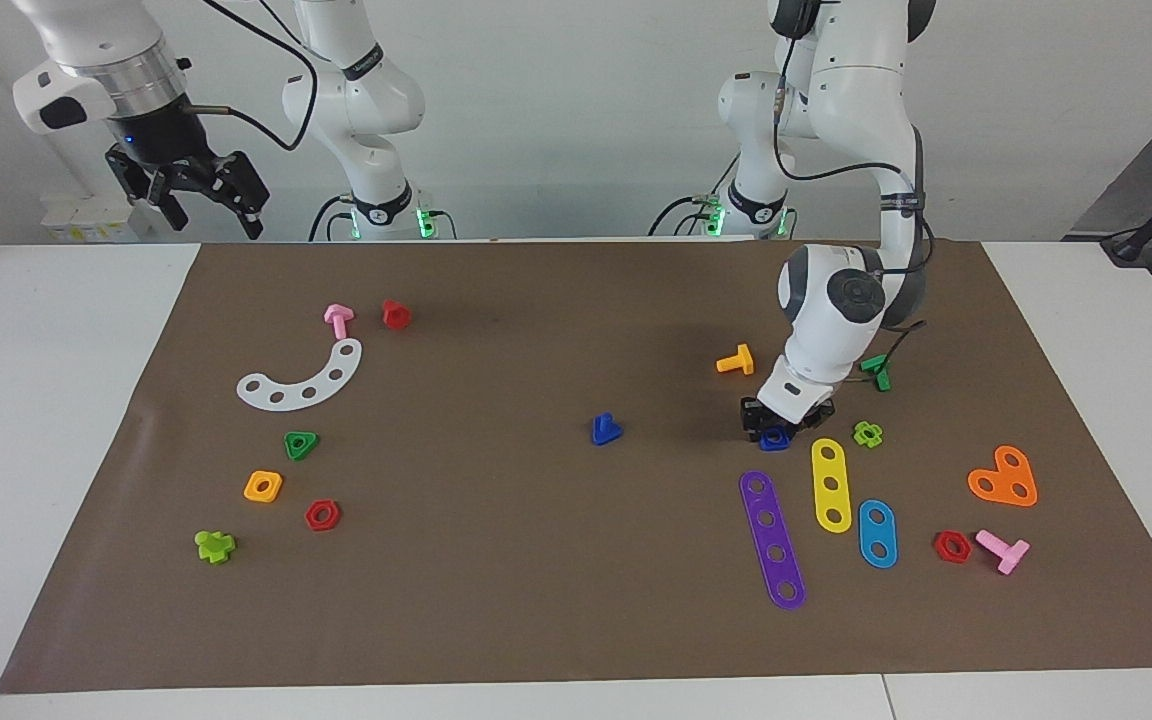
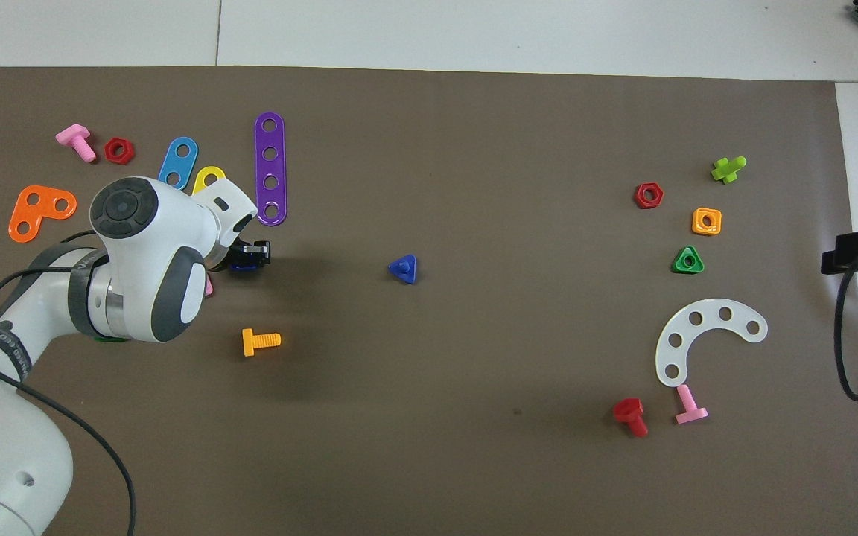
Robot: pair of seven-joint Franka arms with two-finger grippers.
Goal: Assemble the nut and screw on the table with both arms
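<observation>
From the facing camera, the left gripper (image 1: 774, 428) sits low on the mat with its fingers closing around the blue nut (image 1: 775, 438), presumably so it can lift it; the screw (image 1: 605, 429) lies alone mid-mat. The right gripper (image 1: 198, 192) waits up high, fingers spread, holding nothing. From overhead, the nut (image 2: 243, 263) peeks out under the left gripper (image 2: 252, 254), near the purple strip (image 2: 270, 168).
</observation>
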